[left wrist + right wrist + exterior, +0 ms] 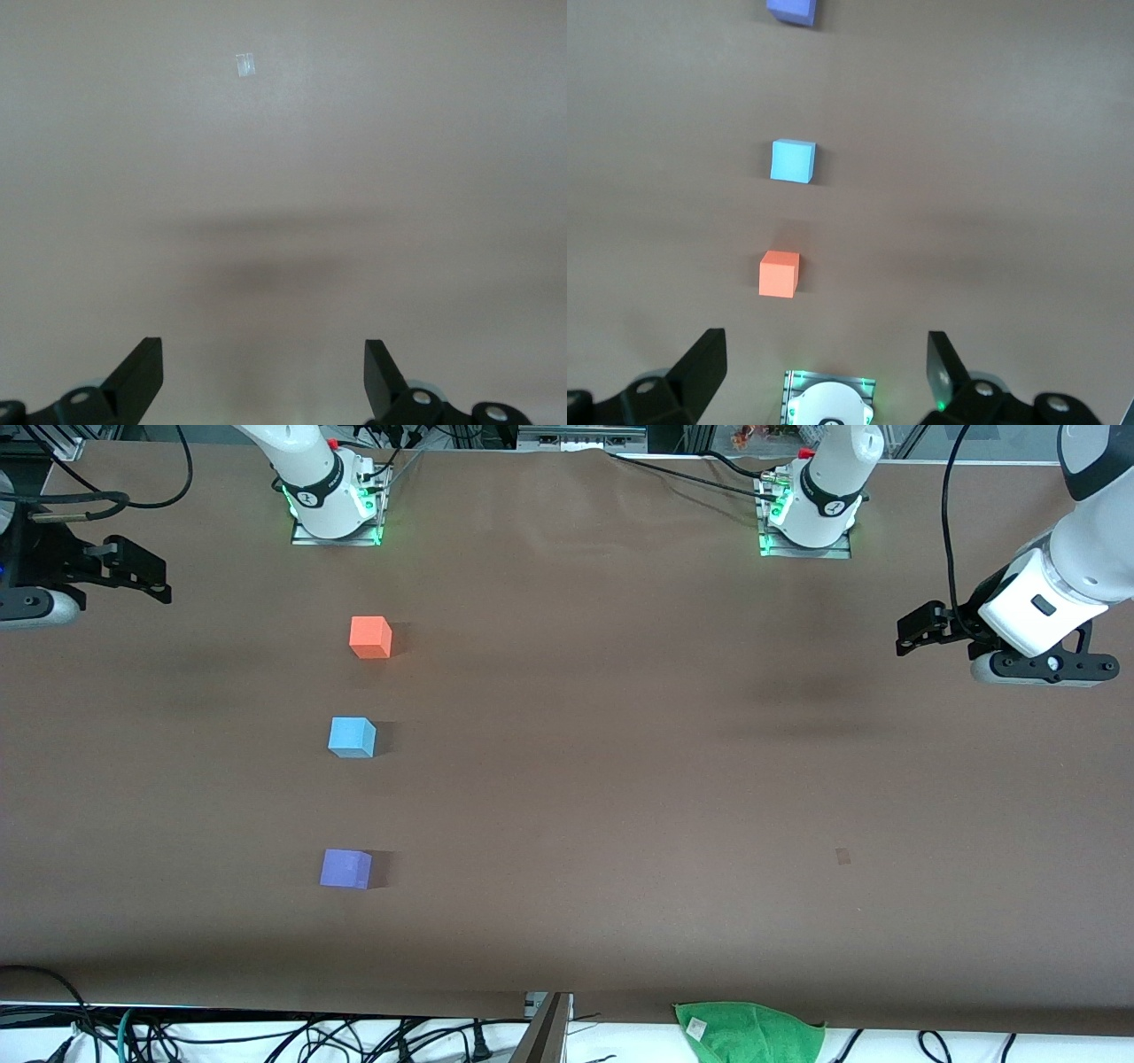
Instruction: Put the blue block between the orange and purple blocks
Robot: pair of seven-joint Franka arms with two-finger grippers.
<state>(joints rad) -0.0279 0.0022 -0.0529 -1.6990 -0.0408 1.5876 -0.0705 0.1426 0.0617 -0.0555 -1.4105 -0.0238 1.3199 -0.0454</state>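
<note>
Right gripper (824, 363): jaws spread wide and empty; you will find it raised at the right arm's end of the surface (620, 797), waiting; left gripper (264, 372): likewise parted, holding nothing, hanging over bare brown cover at the left arm's end.

Blue block (352, 737): one small sky-blue cube, matte, plain faces, crisp edges; it sits on the surface, in a line with the other two, nearer to the front camera than the orange block (370, 637) and farther from it than the purple block (345, 868); the gap on the purple side looks wider, none touching.

Status, for your judgement: the blue cube already lies between its two neighbours, so the placement reads as done; nothing appears left beyond keeping both arms clear.

Sundries: green cloth (749, 1029), soft and crumpled, at the surface's near edge; brown cover smooth, faintly creased.
</note>
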